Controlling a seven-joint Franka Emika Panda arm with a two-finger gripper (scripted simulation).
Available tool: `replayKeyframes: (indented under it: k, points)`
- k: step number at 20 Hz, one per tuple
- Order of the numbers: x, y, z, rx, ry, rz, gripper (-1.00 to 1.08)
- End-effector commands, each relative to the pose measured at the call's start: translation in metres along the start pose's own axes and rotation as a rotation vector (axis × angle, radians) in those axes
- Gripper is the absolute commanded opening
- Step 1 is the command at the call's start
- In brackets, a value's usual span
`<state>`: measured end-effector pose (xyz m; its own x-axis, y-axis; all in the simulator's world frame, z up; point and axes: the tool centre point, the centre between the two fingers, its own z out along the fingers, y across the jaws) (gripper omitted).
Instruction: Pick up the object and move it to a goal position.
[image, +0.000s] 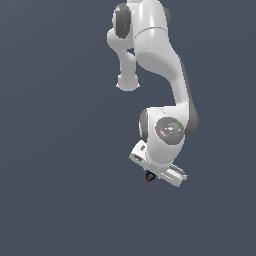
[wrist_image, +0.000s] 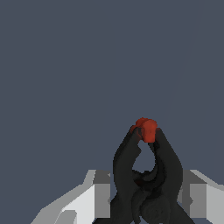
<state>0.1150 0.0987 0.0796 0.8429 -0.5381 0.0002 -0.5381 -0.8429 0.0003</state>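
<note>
While the arm (image: 155, 65) hangs down from the top of the exterior view, the object (image: 149, 176) sits right at the gripper (image: 156, 174), poking out just below the white hand body. No gap visible between them, so obj is w/ the hand, not off to 1 side.

Wrist view: black clamp (wrist_image: 146, 175) fills the space between the 2 white fingers (wrist_image: 94, 197), red tip (wrist_image: 146, 128) pointing away from the camera. Long axis runs roughly along the gripper's approach dir, prongs joined at the red end and splaying back toward the palm. Fingers flank it on both sides and look closed against it, so I read the hand as clenched on the clamp. Actual pad contact is hidden behind the black body, so that's a judgement.

Only 1 arm, so no nearer-hand question.

Pose: elbow high, forearm dropping down toward the exterior view's right, wrist bent, hand tilted so its flat body slants rather than level. Fingers point down and slightly toward the exterior view's left.

No surface, table or goal marker visible in either view, just flat grey bg. Can't tell height above anything, or which way the goal lies.

Est: pick looks done, carry phase. Risk: obj is tiny vs the hand, could pivot in the grip.
</note>
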Motion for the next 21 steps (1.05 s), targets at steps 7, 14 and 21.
replayKeyframes:
  k: [7,14,21]
  points:
    - [-0.009,-0.053,-0.025,0.000,0.000,0.001,-1.00]
    - [-0.011,-0.070,-0.033,0.000,0.000,0.001,-1.00]
    - [-0.012,-0.075,-0.035,0.000,0.000,0.001,-1.00]
